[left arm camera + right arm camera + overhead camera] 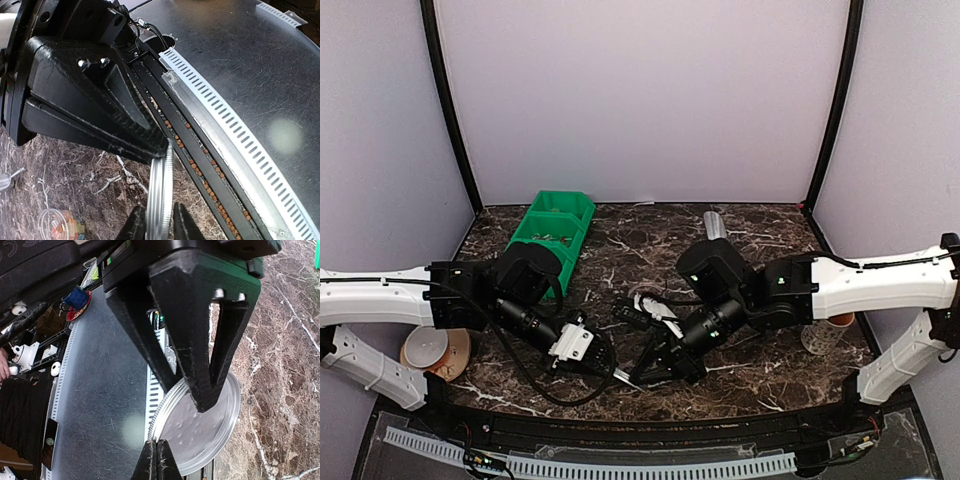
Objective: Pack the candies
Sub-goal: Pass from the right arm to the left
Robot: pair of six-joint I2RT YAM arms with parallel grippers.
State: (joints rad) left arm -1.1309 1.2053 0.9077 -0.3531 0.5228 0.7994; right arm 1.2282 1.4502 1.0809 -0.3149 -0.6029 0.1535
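The left claw (pixel 160 226) has a finger close on either side of a silver round lid (pixel 160 190), which its own camera sees edge-on. Whether the fingers actually press it, I can't tell. The right claw (pixel 157 460) is fully closed, its tips pinched together at the lid's rim. From that wrist the lid shows its whole dimpled face, with marble on one side of it and a scratched metal sheet on the other. From overhead the lid is only a thin pale sliver between the two black heads.

Both arms reach in from the sides, forearms angled down to meet low at the front middle of the marble table (pixel 770 370).

The candies (pixel 67 230) lie in a small clear tub (pixel 50 220) on the table, caught only in the corner of the left wrist view. The green bin (pixel 555 230) stands at the back left, holding small things I can't make out.
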